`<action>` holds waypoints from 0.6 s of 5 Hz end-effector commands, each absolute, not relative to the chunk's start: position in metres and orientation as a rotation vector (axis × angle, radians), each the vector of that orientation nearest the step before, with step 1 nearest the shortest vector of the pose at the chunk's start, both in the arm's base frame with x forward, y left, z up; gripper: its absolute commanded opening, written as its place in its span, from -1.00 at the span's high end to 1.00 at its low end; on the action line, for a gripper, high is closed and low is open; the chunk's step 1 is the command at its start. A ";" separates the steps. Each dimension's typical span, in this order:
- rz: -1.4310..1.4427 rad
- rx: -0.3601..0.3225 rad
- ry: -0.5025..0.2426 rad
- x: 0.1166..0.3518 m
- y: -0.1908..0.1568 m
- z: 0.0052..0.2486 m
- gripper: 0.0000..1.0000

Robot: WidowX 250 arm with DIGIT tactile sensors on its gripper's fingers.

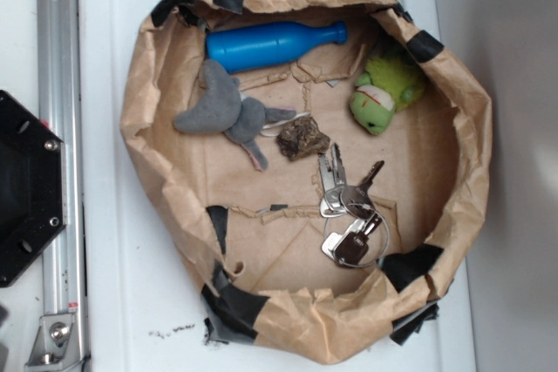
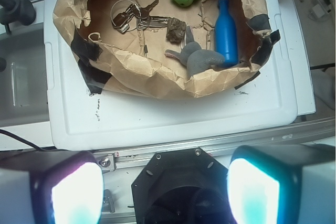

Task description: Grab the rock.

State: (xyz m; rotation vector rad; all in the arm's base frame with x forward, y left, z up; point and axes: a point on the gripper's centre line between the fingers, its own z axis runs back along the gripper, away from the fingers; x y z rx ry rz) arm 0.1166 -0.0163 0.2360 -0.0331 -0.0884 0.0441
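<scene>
Rock point(image 1: 302, 139) lay untouched in paper basin point(image 1: 453, 241), beside keys point(image 1: 347, 206); gripper point(image 2: 165, 187) well short of basin, jaws wide, empty; approach, descent, grasp all remained.

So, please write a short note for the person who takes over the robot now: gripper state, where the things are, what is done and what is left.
Gripper: open, empty, hanging outside the paper basket on the base side.
Rock: on the basket floor near the middle, between the grey plush animal and the bunch of keys, close to both.
Also inside: blue bottle, green plush toy.
Done: nothing yet; rock untouched.
Left: move over the rock, descend, close on it alone, lift.
</scene>
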 end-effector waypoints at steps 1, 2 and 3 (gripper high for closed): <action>0.044 -0.033 -0.088 0.117 -0.016 0.236 -1.00; -0.160 -0.006 -0.101 0.167 -0.001 0.213 -1.00; -0.278 -0.030 -0.203 0.207 0.003 0.196 -1.00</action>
